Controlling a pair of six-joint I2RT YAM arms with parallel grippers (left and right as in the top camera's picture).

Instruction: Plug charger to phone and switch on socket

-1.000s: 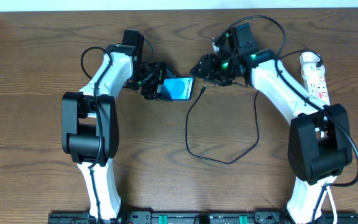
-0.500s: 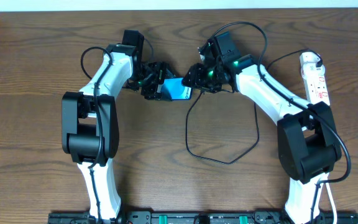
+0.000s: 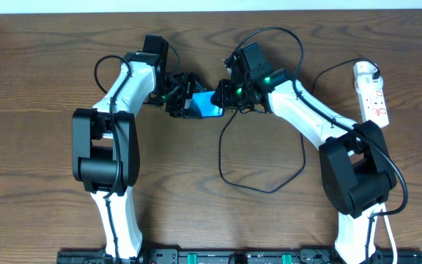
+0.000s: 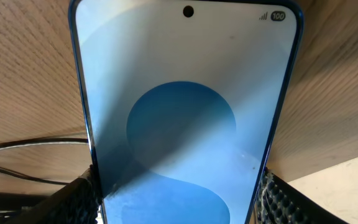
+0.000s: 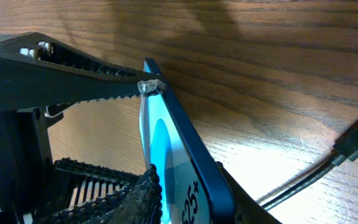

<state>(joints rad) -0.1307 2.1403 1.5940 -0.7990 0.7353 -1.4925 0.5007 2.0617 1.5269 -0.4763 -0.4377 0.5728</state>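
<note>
Lying at the far-right corner, the socket [image 3: 372,92] is well apart from both grippers. The phone [image 3: 208,105] sits near the far edge's middle, long axis left-right, long edges pinched by the left gripper [image 3: 187,103], free end straddled by the right gripper [image 3: 227,95] on its outstretched arm; clamped or loose, can't tell. The charger [image 3: 220,158] has its plug tip [image 5: 353,142] seemingly on the wood just beside that end, right gripper nearer.

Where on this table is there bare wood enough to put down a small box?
Bare wood lies left of the left arm, up to the table edge, and at the front between it and the right arm, below the charger loop. Crowded: the back centre, where left gripper and right gripper meet at the phone, and by the socket.
</note>
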